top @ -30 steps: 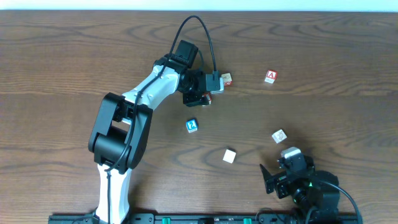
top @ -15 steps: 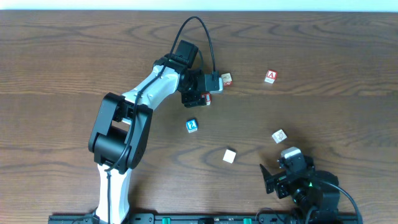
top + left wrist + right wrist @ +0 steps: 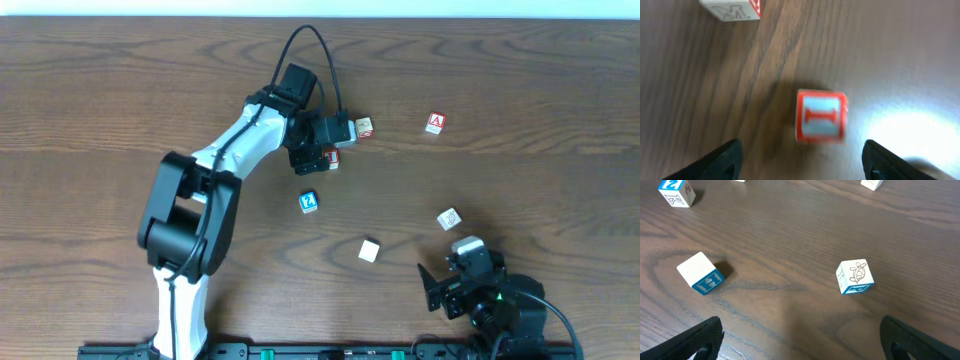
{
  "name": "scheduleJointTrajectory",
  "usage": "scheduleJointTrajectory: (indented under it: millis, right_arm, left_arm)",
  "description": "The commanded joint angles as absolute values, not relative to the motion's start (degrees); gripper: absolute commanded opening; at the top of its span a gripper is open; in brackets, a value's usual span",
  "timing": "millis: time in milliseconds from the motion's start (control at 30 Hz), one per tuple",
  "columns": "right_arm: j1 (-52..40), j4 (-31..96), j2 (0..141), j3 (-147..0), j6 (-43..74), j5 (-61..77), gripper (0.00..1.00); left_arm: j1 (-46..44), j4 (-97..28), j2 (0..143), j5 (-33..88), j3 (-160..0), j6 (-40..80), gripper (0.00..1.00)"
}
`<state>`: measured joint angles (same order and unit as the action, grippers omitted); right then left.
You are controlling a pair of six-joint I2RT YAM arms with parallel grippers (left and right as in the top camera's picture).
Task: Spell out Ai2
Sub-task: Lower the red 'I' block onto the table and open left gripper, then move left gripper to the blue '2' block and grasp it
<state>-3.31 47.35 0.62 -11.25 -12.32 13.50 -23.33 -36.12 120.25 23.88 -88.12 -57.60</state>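
Observation:
My left gripper [image 3: 322,157] is open above a red "I" block [image 3: 821,115], which lies on the table between and just ahead of the fingers [image 3: 800,162]. The block's red edge shows in the overhead view [image 3: 332,156]. A red "A" block [image 3: 435,123] lies at the far right. A blue "2" block [image 3: 309,202] lies mid-table, also in the right wrist view [image 3: 677,191]. My right gripper [image 3: 800,340] is open and empty at the near right [image 3: 450,285].
A red-lettered block [image 3: 365,127] lies beside the left gripper, also in the left wrist view [image 3: 732,9]. A white block with blue side [image 3: 369,250] [image 3: 700,273] and a turtle-picture block [image 3: 449,218] [image 3: 855,276] lie near the right arm.
The left arm has shifted slightly; the blocks and the right arm have not moved.

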Motion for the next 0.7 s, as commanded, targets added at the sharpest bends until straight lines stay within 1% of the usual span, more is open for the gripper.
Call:
scheduleJointTrajectory:
  millis: [0,167,267,300,367,400,433,467,533,567,667]
  right_arm:
    - [-2.7,47.5,0.3,-10.6,-11.6,14.2,0.99]
    - [-2.7,47.5,0.3,-10.6,-11.6,14.2,0.99]
    - [-2.7,47.5,0.3,-10.6,-11.6,14.2,0.99]
    - [-2.7,47.5,0.3,-10.6,-11.6,14.2,0.99]
    - [-2.7,47.5,0.3,-10.6,-11.6,14.2,0.99]
    - [-2.7,47.5,0.3,-10.6,-11.6,14.2,0.99]
    - [-2.7,47.5,0.3,-10.6,-11.6,14.2,0.99]
    - [-2.7,47.5,0.3,-10.6,-11.6,14.2,0.99]
    - [-2.7,47.5,0.3,-10.6,-11.6,14.2,0.99]
    - [-2.7,47.5,0.3,-10.6,-11.6,14.2,0.99]
    - [-2.7,47.5,0.3,-10.6,-11.6,14.2,0.99]
  left_arm:
    - [-22.4,-38.5,113.1,23.1,-89.2,-52.8,0.78]
    - [-21.6,-40.3,105.7,22.9,-89.2,-37.1,0.77]
    - [-21.9,-41.8,104.0,23.2,-89.2,-21.7,0.77]
    - [-22.2,-43.3,103.9,23.5,-89.2,-14.2,0.76]
    - [-23.1,-46.4,104.2,23.4,-89.2,-5.0,0.68]
    - [-24.1,-49.6,104.6,23.3,-89.1,1.3,0.61]
    - [-24.8,-51.5,104.9,23.3,-89.0,5.1,0.59]
    - [-25.7,-53.3,105.3,22.3,-88.9,8.8,0.51]
    - [-27.7,-56.5,105.9,17.3,-88.5,17.0,0.48]
    - [-29.0,-58.1,106.1,12.8,-88.0,21.8,0.47]
    - [-32.5,-61.8,106.3,1.1,-85.9,33.5,0.46]
